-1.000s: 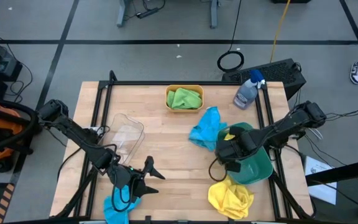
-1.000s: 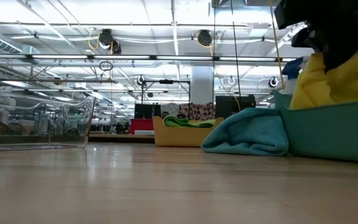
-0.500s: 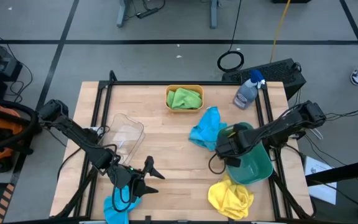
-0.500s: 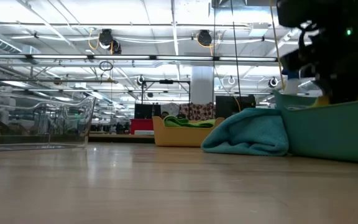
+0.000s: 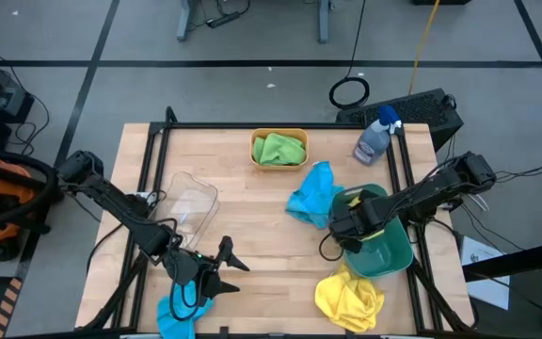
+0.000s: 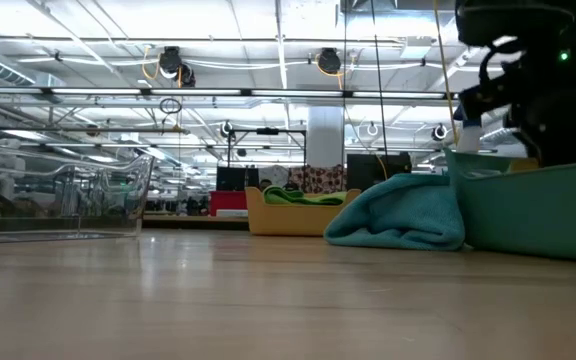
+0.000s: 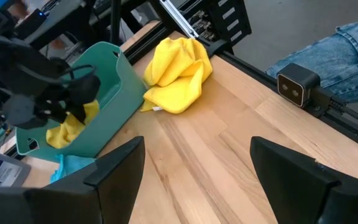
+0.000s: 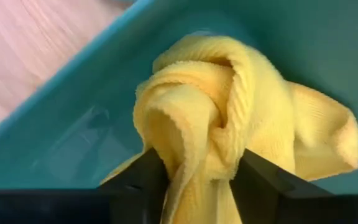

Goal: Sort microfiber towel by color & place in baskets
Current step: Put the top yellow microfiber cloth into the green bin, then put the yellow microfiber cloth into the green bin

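One yellow towel (image 8: 229,137) sits between your right gripper's (image 8: 197,177) parted fingers inside the teal basket (image 5: 395,256); your left gripper (image 5: 216,266) hangs wide by the blue towel (image 5: 175,315).

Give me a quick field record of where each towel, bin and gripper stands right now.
right gripper: inside teal bin, yellow towel between its fingers
left gripper: open, near front edge, empty
second yellow towel: loose on table, in front of teal bin
green towels: in orange-yellow bin
blue towel: on table beside teal bin
second blue towel: front edge, near left gripper
clear bin: no towel seen
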Robot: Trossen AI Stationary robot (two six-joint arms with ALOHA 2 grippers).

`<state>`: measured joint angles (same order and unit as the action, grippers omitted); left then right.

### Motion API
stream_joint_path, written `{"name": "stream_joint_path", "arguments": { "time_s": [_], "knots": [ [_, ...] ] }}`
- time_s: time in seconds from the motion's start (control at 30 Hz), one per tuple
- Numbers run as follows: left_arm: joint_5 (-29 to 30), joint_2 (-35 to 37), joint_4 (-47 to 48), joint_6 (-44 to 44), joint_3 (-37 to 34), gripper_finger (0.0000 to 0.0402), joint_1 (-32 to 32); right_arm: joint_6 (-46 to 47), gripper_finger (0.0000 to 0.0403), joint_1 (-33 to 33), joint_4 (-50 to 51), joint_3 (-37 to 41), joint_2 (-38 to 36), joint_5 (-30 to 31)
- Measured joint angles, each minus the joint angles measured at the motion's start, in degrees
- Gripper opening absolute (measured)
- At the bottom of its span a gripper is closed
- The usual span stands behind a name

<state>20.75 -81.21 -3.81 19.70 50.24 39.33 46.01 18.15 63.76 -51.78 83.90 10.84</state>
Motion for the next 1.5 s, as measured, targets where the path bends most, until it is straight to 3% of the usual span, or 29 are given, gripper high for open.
{"name": "stream_joint_path", "arguments": {
  "time_s": [0.23, 0.53, 0.83, 1.03, 1.17, 1.3, 1.5],
  "knots": [
    [0.00, 0.00, 0.37, -1.32, 0.00, 0.0297, 0.00, 3.98, 0.0200, 1.20, 3.40, -3.82, -2.86, -0.24],
    [0.00, 0.00, 0.50, -1.44, 0.00, 0.0297, 0.00, 13.40, 0.0197, 8.88, 5.63, -6.35, -5.70, -0.67],
    [0.01, 0.00, 0.28, -1.49, 0.00, 0.0297, 0.00, 19.07, 0.0175, 21.10, -3.94, -17.43, -4.09, 8.37],
    [0.02, 0.00, 0.22, -2.99, 0.00, 0.0297, 0.00, 18.69, 0.0163, 25.74, -3.93, -26.04, 2.52, 8.24],
    [0.02, 0.00, -0.04, -6.21, 0.00, 0.0297, 0.00, 13.91, 0.0167, 27.02, -6.30, -29.60, 9.38, 2.72],
    [0.02, 0.00, -0.54, -11.02, 0.00, 0.0297, 0.00, 13.65, 0.0192, 27.56, -5.52, -32.53, 16.85, -3.58],
    [0.02, 0.00, -1.75, -19.11, 0.00, 0.0297, 0.17, 10.04, 0.0242, 29.77, -5.28, -33.19, 24.99, -5.37]
  ]
}}
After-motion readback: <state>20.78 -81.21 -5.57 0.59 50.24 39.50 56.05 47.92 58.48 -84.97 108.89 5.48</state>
